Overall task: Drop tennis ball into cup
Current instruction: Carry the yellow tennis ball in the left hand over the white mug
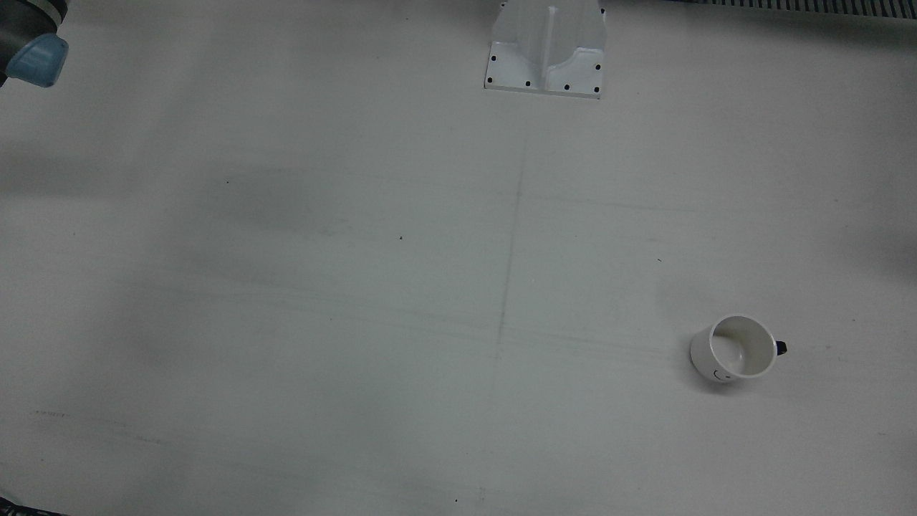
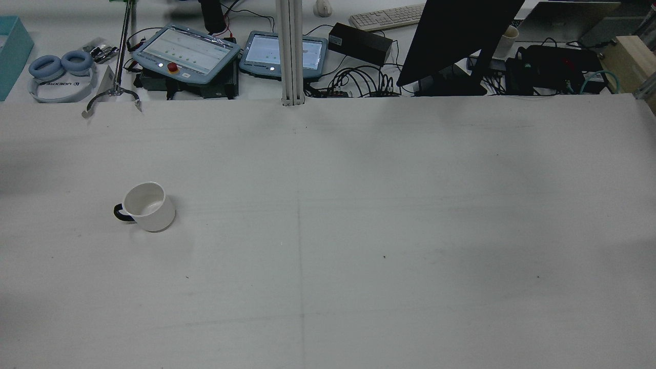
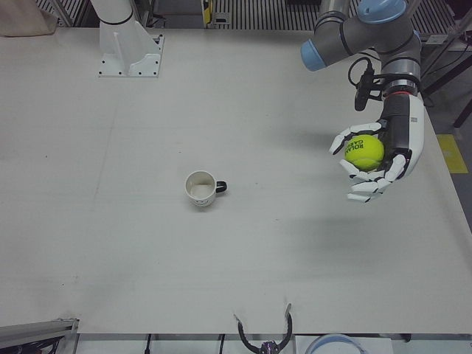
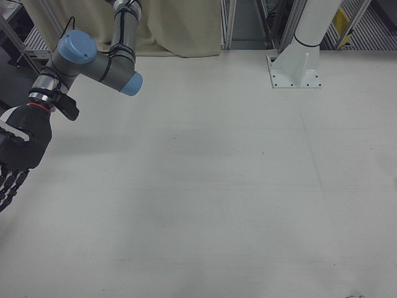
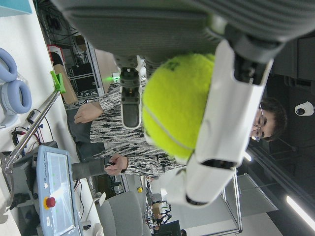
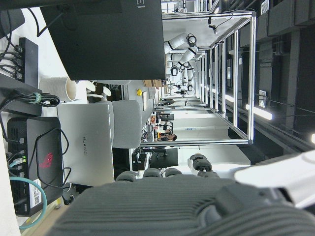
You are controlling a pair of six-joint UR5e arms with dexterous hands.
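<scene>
left hand (image 3: pixel 380 158) raised, palm sideways, cupping tennis ball (image 3: pixel 364 152)

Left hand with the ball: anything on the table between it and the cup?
Nothing: in the left-front view, bare table separates the cup from the left hand holding the tennis ball.

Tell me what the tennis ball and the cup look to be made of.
Tennis ball, held in the left hand: fuzzy yellow-green felt, matte, with a pale curved seam and dark printed lettering; the nap shows clearly in the left hand view. Cup: probably glazed ceramic, smooth white walls with a soft sheen and a dark handle, though hard plastic cannot be ruled out.
</scene>
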